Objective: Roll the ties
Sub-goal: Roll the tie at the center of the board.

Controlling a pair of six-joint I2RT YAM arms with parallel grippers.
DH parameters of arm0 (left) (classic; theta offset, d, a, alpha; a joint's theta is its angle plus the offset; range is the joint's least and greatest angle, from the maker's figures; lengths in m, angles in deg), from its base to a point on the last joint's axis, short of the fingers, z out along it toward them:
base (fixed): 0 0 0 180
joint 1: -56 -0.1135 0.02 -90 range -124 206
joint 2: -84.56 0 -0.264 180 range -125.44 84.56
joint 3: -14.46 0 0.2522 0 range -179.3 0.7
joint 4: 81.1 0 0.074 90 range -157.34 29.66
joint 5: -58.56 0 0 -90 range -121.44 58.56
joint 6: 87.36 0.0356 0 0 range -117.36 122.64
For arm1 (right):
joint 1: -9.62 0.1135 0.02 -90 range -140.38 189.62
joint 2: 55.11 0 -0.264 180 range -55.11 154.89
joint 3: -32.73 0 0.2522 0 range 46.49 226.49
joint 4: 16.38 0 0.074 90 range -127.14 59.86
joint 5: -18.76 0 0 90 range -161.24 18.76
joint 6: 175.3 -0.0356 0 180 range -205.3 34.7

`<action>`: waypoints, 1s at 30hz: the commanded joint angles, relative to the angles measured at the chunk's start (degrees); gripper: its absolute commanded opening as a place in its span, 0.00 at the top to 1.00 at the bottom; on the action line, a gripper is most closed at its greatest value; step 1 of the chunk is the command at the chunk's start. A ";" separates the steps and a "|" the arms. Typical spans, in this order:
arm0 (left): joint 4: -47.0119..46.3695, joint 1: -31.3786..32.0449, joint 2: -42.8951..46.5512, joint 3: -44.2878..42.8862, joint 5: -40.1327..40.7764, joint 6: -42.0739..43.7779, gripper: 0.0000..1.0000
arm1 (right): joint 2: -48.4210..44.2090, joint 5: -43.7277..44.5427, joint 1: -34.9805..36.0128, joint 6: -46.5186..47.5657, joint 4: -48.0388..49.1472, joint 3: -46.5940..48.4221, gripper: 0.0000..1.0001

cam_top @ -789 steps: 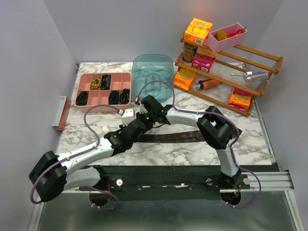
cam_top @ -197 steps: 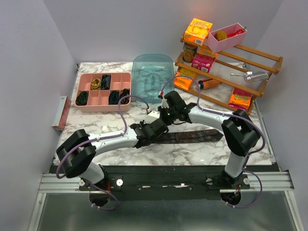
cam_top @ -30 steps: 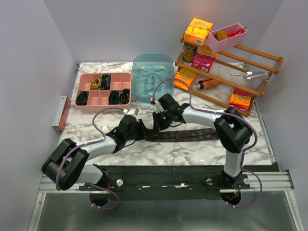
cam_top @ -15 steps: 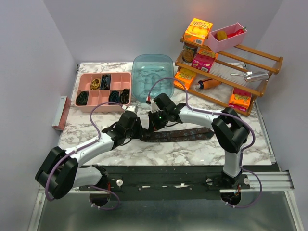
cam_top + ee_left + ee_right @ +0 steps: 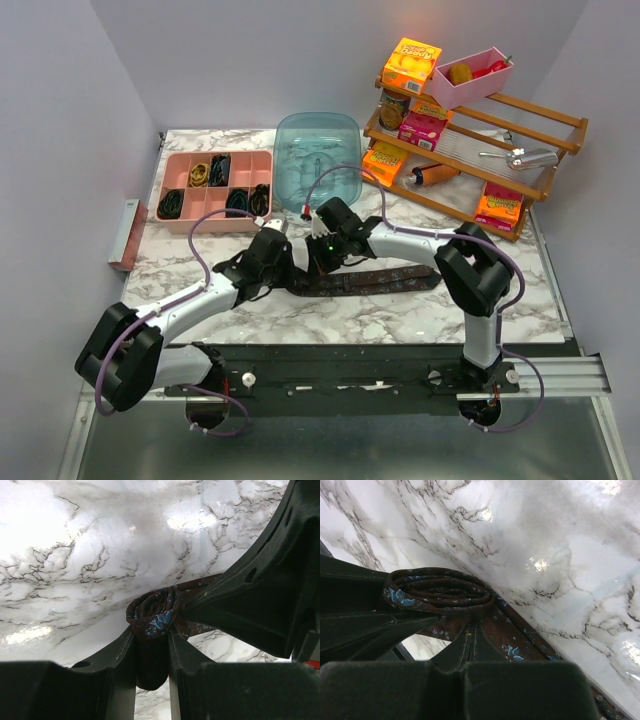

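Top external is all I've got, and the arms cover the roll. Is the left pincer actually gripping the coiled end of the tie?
Observer: Yes; the left wrist view shows the left pincer clamping the coil between both fingers.
Operator: And the right pincer?
Observer: The right pincer is shut, tips at the coil's base where the flat tie leaves it.
Operator: Is the roll tidy?
Observer: Several layers show, squashed into an oval rather than round.
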 commanded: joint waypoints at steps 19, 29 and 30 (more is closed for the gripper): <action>10.74 6.31 -5.30 -8.58 11.05 3.02 1.00 | 5.41 -2.02 2.83 -3.46 2.06 2.95 1.00; 12.68 9.56 -7.50 -11.74 14.48 3.02 1.00 | 5.68 -1.85 3.09 -4.69 3.11 2.33 1.00; 12.59 9.65 -7.76 -11.92 14.48 2.84 1.00 | 5.68 -1.85 3.18 -4.78 3.29 2.33 1.00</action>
